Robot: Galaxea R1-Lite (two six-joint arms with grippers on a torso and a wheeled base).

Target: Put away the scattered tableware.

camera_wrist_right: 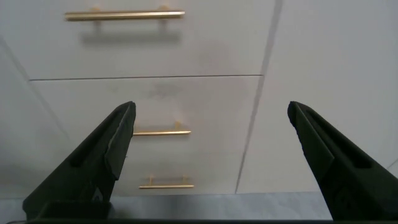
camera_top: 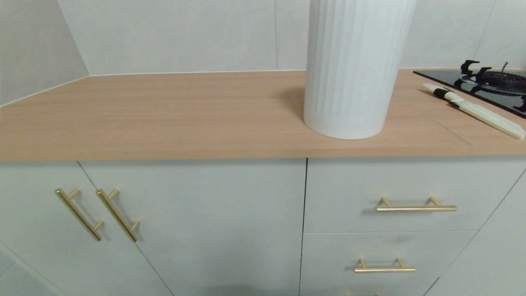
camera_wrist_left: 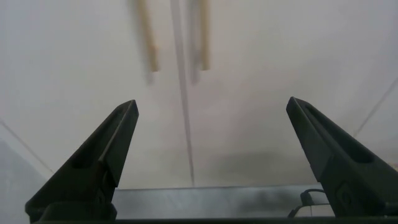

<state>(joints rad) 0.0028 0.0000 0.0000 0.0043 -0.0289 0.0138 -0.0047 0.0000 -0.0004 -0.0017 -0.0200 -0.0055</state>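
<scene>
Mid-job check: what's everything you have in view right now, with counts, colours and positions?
countertop: one, light wood, across the head view, against the tiled wall
ribbed container: one, white, upright on the countertop, right of centre
knife: one, cream with a black band, lying on the countertop to the right, beside the hob
hob: one, black glass with a black burner, far right corner
door handles: two, gold, side by side on the cupboard doors, lower left
drawer handles: three, gold, stacked on the shut drawers, lower right
left gripper: one, black, open, facing the cupboard doors
right gripper: one, black, open, facing the drawers

White container (camera_top: 353, 70) blocks the countertop's (camera_top: 164, 115) right; passage leftward
</scene>
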